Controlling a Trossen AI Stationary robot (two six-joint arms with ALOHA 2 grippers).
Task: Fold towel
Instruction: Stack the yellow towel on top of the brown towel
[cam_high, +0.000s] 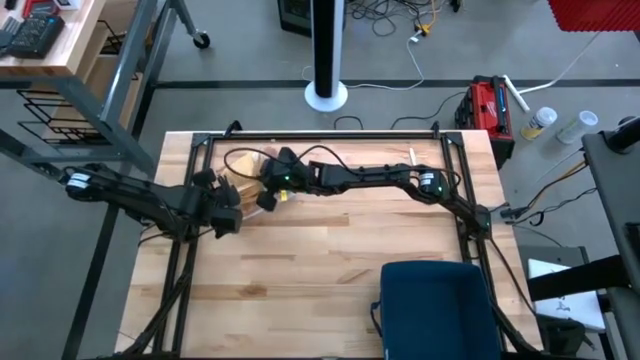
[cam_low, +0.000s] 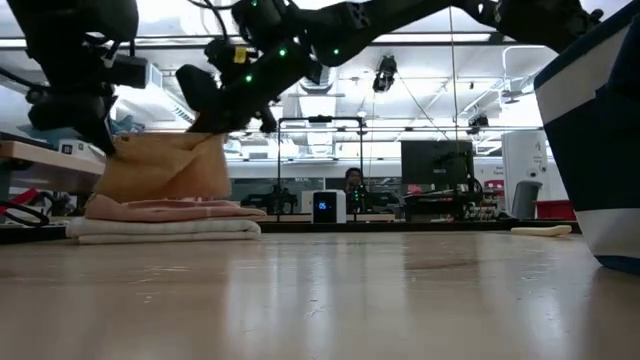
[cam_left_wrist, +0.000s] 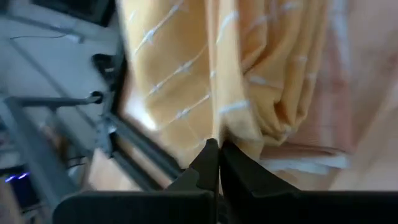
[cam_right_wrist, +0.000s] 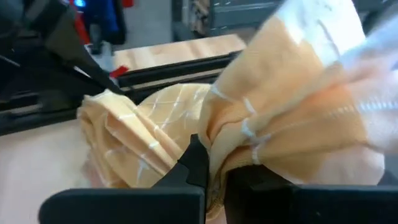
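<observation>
Now both arms hold the orange towel up in the air

Up in the upper left of the high view, the left gripper (cam_left_wrist: 217, 149) and the right gripper (cam_right_wrist: 211, 155) each have their fingers pinched tight on the orange towel (cam_low: 165, 165). It hangs between them, just over a pile of folded towels (cam_low: 165, 220) on the table (cam_high: 320, 270), likely so it can be laid flat and folded. A blue bin (cam_high: 432, 310) sits at the lower right
</observation>
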